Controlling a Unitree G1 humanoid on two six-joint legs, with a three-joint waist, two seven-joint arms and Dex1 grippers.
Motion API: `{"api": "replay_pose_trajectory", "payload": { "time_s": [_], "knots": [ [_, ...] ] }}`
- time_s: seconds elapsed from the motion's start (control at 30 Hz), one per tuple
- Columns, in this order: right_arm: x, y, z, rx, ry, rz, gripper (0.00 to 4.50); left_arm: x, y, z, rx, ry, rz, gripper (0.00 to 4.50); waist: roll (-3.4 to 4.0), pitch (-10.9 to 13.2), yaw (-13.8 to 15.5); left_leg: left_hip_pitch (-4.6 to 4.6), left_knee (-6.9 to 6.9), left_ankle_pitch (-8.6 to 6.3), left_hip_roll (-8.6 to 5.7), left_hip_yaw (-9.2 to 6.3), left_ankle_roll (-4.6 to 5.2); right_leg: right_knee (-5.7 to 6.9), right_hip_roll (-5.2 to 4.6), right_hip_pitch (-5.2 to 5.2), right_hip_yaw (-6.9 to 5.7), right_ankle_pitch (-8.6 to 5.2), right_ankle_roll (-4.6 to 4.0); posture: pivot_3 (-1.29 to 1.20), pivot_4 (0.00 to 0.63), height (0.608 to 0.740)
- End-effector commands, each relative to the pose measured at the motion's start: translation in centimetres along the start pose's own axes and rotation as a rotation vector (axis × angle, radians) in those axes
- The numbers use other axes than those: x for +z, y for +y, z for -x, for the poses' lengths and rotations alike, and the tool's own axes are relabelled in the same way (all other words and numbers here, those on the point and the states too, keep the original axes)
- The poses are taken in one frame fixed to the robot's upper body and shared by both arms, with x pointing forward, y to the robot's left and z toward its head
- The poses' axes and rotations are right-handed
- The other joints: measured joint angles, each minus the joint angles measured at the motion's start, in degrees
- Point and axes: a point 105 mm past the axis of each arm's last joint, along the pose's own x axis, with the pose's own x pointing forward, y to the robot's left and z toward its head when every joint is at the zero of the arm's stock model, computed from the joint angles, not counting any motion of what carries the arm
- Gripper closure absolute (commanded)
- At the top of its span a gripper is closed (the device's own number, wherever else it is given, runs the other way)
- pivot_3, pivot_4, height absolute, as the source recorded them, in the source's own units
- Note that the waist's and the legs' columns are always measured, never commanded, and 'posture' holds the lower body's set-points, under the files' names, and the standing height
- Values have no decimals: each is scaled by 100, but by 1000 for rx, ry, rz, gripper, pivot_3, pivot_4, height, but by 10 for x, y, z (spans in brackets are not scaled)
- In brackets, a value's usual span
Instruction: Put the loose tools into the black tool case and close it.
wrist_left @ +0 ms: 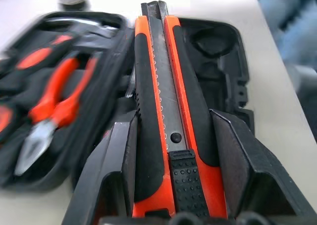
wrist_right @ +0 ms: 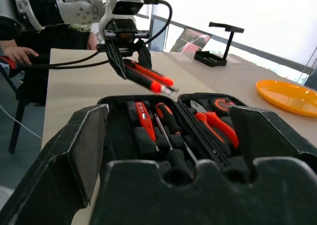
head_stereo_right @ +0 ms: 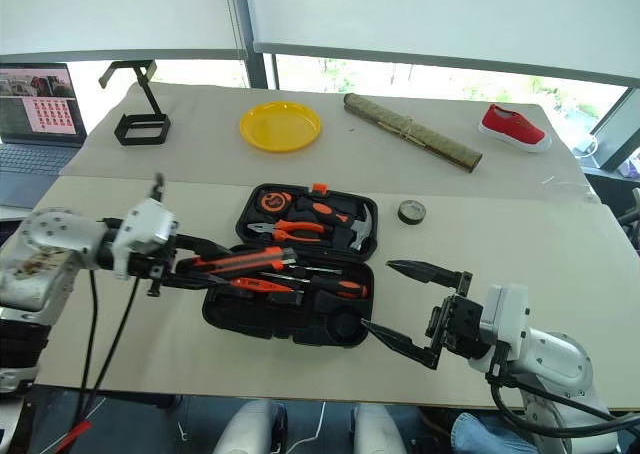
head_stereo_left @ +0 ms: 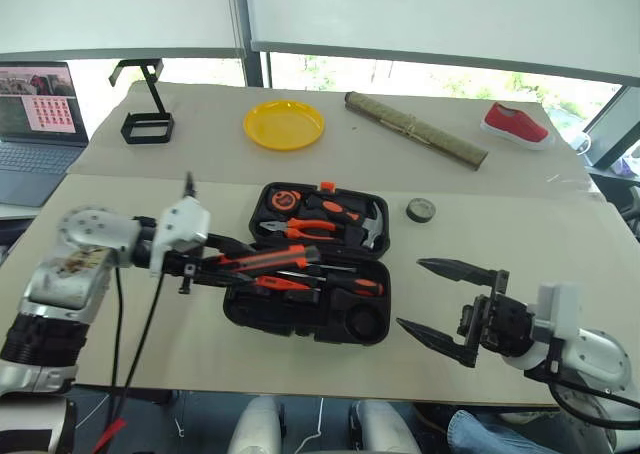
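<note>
left gripper (head_stereo_left: 205, 261): out over the left edge of the case, fingers clamped on the utility knife, which sits snug between the two black pads in the left wrist view.
utility knife (head_stereo_left: 262, 261): orange and black, held off the table and lying nearly level, its tip reaching in over the near half of the case; the right wrist view has it up in the air above the slots, not resting in one.
right gripper (head_stereo_left: 432, 299): low over the table just right of the case, fingers spread wide, nothing between them, tips aimed at the case.
tool case (head_stereo_left: 300, 319): black clamshell, lying wide open mid-table, lid half away from the robot, near half toward it.
near half of the case: two orange-and-black screwdrivers (head_stereo_left: 330, 282) already lying in the moulded slots, with a slim orange one (head_stereo_left: 283, 284) beside them; a round moulded recess (head_stereo_left: 367, 326) at the near right corner sits empty.
far half of the case: orange-handled pliers (head_stereo_left: 305, 230), a hammer (head_stereo_left: 372, 226) and a round orange-and-black tool (head_stereo_left: 283, 199) seated in place.
small dark roll (head_stereo_left: 420, 210): on the table, just beyond the case's far right corner, apart from it.
far table: yellow plate (head_stereo_left: 284, 124), black wire stand (head_stereo_left: 146, 102), a long rolled mat (head_stereo_left: 415, 129), a red shoe (head_stereo_left: 515, 123).
far left: an open laptop (head_stereo_left: 38, 124).
</note>
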Motion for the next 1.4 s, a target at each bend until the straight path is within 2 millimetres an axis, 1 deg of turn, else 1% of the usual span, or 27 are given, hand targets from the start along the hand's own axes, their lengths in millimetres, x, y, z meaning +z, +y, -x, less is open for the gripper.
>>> {"api": "replay_pose_trajectory", "payload": {
  "time_s": [0.03, 0.1, 0.17, 0.3, 0.5, 0.7, 0.8, 0.83, 0.93, 1.0, 1.07, 1.1, 1.17, 1.2, 1.23, 1.27, 1.3, 1.4],
  "knots": [
    [6, 7, 2, -2, 0, 27, 0, 9, -3, -25, -22, 37, -54, 2754, -1, 0, 0, -3, 1, 0, 0, 1, 0, 0, 0, -2, 2, 0, 0, 0, 150, 740],
    [4, 8, 4, -27, 6, 28, 0, 9, -8, -34, -50, 41, -63, 2754, -1, 1, -11, -6, 3, 0, 1, -1, 0, 0, 1, -5, 1, 0, 0, 0, 150, 740],
    [3, 9, 4, -41, 6, 26, 0, 8, -10, -38, -66, 40, -66, 2754, -1, 1, -26, -4, 2, 0, 2, -2, 1, 3, 3, -6, 1, 0, 0, 0, 150, 740],
    [1, 9, 5, -52, 8, 28, 0, -8, -16, -39, -117, 114, -74, 2754, -1, 1, -30, -2, 2, 0, 2, -2, 1, 3, 3, -6, 2, 0, 0, 0, 150, 740],
    [-2, 7, 5, -66, 7, 36, 0, -17, -25, -46, -156, 146, -80, 2754, -1, 1, -2, -3, 5, 0, 2, -2, 1, 2, 2, -5, 2, 0, 0, 0, 150, 740],
    [-3, 6, 5, -68, 8, 42, 0, -30, -28, -41, -176, 210, -80, 2754, 0, 0, 0, 1, 4, 0, 1, -2, 1, 2, 2, -1, 2, 0, 0, 0, 150, 740],
    [-5, 6, 6, -69, 12, 42, 0, -34, -34, -39, -221, 222, -88, 2754, 2, -1, -22, 4, 3, 0, 2, -2, 1, 2, 2, 0, 2, 0, 0, 0, 150, 740],
    [-6, 5, 5, -69, 14, 41, 0, -33, -33, -42, -210, 212, -86, 2754, 2, -1, -30, 4, 3, 0, 2, -1, 1, 2, 3, 0, 2, 0, 0, 0, 150, 740],
    [-7, 4, 4, -68, 13, 42, 0, -34, -33, -46, -213, 204, -53, 2754, 8, -5, -32, 6, 2, 0, 2, -1, 2, 3, 3, 0, 2, -1, 0, 0, 150, 740],
    [-8, 3, 3, -66, 11, 42, 0, -37, -37, -47, -223, 208, 18, 2754, 11, -7, -33, 6, 3, 0, 2, -1, 2, 3, 3, 2, 2, -1, 0, 0, 150, 740],
    [-9, 1, 3, -65, 10, 43, 0, -39, -33, -47, -185, 211, 42, 1754, 19, -12, -38, 8, 2, -1, 2, -1, 2, 3, 3, 2, 2, -1, 0, 0, 150, 740],
    [-9, 1, 3, -65, 9, 43, 0, -37, -32, -48, -171, 193, 31, 1528, 22, -13, -40, 9, 2, -1, 2, -1, 3, 3, 3, 3, 3, -1, 0, 0, 150, 740],
    [-10, 0, 3, -65, 9, 44, 0, -28, -28, -49, -153, 135, 38, 838, 27, -17, -38, 9, 2, -2, 2, -2, 5, 2, 4, 3, 3, -1, 0, 0, 150, 740],
    [-11, 0, 3, -65, 10, 43, 0, -22, -25, -49, -129, 85, 35, 639, 28, -17, -36, 9, 3, -3, 2, -2, 6, 2, 3, 4, 3, -1, 1, 0, 150, 740],
    [-11, -1, 4, -64, 11, 43, 0, -15, -22, -48, -104, 32, 28, 188, 28, -17, -36, 7, 3, -3, 2, -1, 6, 2, 3, 3, 4, -1, 1, 0, 150, 740],
    [-11, -1, 4, -63, 10, 42, 0, -9, -20, -45, -90, -23, 7, 90, 28, -17, -38, 6, 3, -3, 2, -1, 6, 1, 3, 2, 4, -1, 1, 0, 150, 740],
    [-12, -1, 4, -59, 11, 40, 0, -2, -19, -40, -75, -79, -2, 90, 28, -17, -40, 5, 3, -3, 2, -1, 7, 1, 3, 1, 5, -1, 1, 0, 150, 740],
    [-13, -1, 4, -55, 12, 36, 0, 6, -18, -28, -41, -179, 9, 90, 27, -15, -35, -2, 5, -3, 3, -1, 6, 4, 3, -7, 5, -1, 0, 0, 150, 740]
  ]
}}
